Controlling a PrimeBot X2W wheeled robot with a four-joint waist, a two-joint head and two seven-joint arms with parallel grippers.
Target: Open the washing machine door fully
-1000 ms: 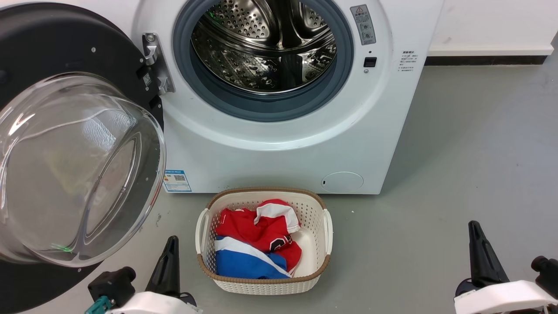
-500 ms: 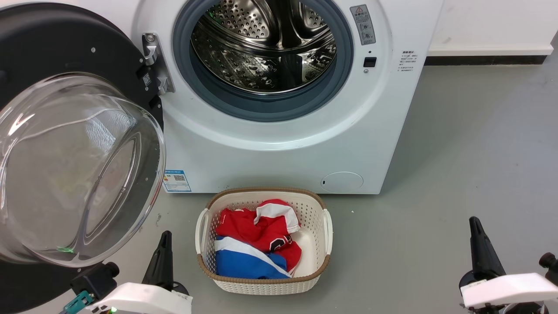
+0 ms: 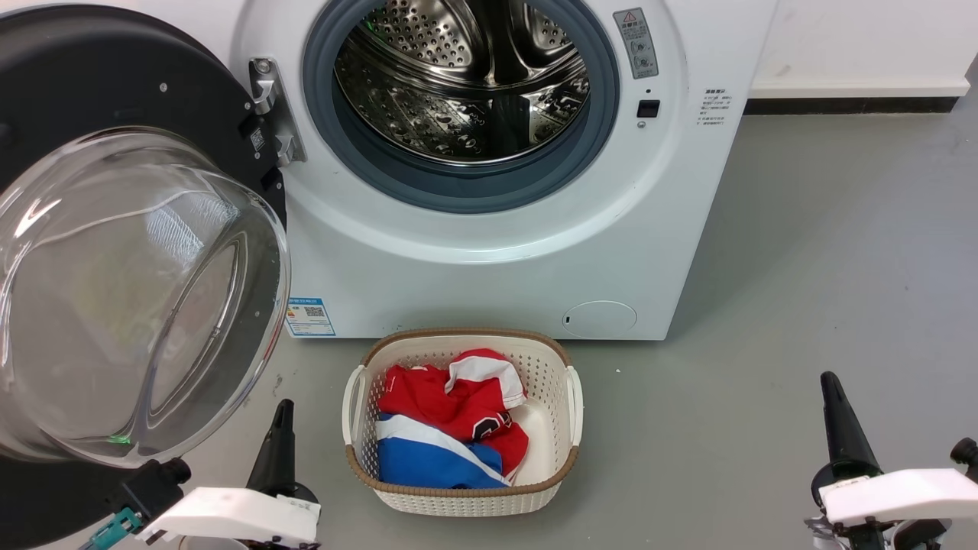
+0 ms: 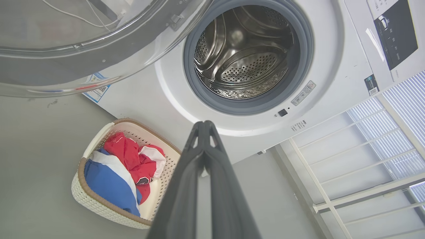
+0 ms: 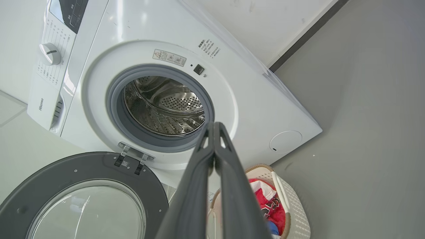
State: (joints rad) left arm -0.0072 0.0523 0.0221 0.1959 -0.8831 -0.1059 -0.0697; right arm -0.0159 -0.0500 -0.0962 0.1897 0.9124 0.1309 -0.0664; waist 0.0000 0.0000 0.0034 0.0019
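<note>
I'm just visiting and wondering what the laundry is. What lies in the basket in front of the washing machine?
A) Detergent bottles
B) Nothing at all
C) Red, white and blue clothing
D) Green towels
C: the basket on the floor holds crumpled red, white and blue clothing.

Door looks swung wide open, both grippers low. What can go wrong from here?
1. The left gripper sits shut close by the lower rim of the washing machine door in the head view; lifting it may knock the glass.
2. The door seems near its limit; pushing more may strain the hinge.
3. The laundry basket stands right before the washer; rolling forward may hit it.
</note>
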